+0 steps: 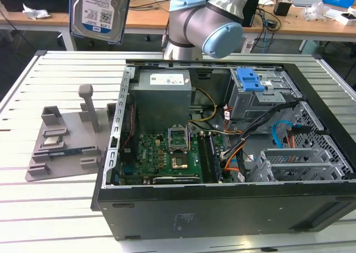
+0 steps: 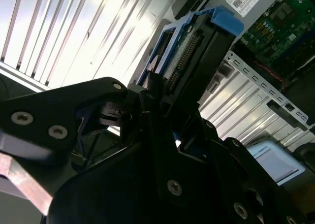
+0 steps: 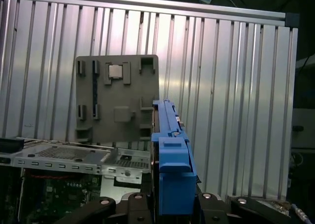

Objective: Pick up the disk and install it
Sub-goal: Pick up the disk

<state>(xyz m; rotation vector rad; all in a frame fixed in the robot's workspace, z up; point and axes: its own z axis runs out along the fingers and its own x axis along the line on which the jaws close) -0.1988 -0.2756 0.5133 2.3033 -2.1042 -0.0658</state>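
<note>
The disk hangs high in the air at the top of the exterior view, towards that view's left. It is upright with its white-and-blue label facing the camera, and it is well above the slatted metal table. It is also well apart from the open computer case that lies on its side on the table. In both wrist views the disk stands edge-on straight out of the end effector, whose dark fingers are closed against its two flat faces, so it is clamped firmly on the disk. In the second wrist view the blue carrier caps the far end of the disk, and a row of connector pins runs along its dark edge. In the first wrist view the blue carrier edge rises from between the black finger links at the end effector. Behind it, the grey parts tray lies flat on the table. In the exterior view that tray sits just beside the case on the exterior view's left. Inside the case are the green motherboard, the grey power-supply box and a blue ridged latch plate on the drive cage. The arm's grey and pale blue joints stand behind the case.
</note>
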